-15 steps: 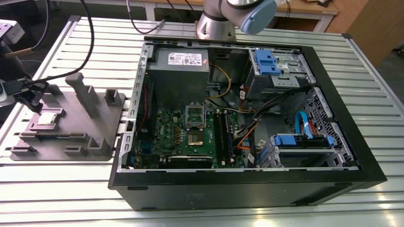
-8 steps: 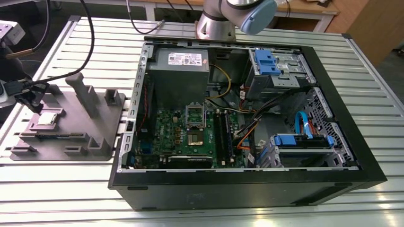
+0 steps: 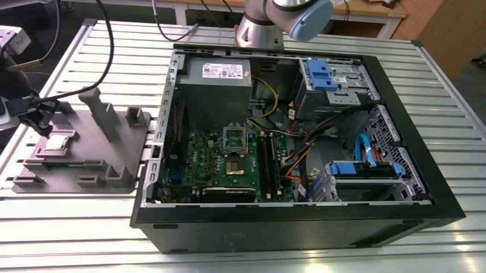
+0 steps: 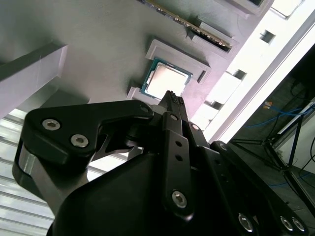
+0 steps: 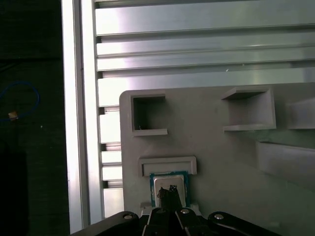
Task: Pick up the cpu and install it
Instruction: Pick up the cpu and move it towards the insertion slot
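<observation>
The cpu (image 3: 59,142), a small square chip with a silver top, lies flat in a recess of the grey holder block (image 3: 95,162) at the exterior view's left. My gripper (image 3: 36,120) hangs just above it, a little toward the exterior view's left. In both wrist views the black fingers meet at a narrow tip, so the gripper (image 4: 171,96) (image 5: 169,191) is shut with nothing between them. The cpu (image 4: 165,79) (image 5: 167,181) shows just beyond that tip, apart from it. The socket (image 3: 235,149) sits on the green board inside the open computer case (image 3: 304,224).
The holder block (image 5: 221,162) carries upright posts (image 3: 102,111) and small pockets close to the cpu. A grey power-supply box (image 3: 216,79), blue drive bays (image 3: 322,74) and loose cables fill the case. The arm's base (image 3: 277,23) stands behind it on the slatted metal table (image 3: 91,239).
</observation>
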`<action>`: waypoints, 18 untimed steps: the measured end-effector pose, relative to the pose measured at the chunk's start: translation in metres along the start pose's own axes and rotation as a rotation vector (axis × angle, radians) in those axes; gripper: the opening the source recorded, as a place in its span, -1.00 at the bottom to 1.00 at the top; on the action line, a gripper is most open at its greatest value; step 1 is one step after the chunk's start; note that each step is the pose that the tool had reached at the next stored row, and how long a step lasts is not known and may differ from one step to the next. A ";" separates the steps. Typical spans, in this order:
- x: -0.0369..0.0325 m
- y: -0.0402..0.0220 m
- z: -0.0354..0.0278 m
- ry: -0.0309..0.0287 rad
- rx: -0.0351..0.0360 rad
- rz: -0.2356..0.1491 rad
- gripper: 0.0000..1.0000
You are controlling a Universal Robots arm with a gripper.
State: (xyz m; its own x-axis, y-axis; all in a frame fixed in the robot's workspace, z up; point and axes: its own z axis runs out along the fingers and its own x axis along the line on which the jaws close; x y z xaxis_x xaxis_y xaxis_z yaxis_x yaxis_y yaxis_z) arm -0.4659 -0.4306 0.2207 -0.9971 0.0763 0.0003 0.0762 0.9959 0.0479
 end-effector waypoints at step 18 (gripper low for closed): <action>-0.0020 -0.0004 0.0118 0.0001 0.0011 0.000 -0.79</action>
State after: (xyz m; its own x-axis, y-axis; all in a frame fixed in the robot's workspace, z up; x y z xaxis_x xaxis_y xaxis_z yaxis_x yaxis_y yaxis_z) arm -0.4639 -0.4306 0.2089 -0.9971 0.0764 0.0004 0.0763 0.9960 0.0469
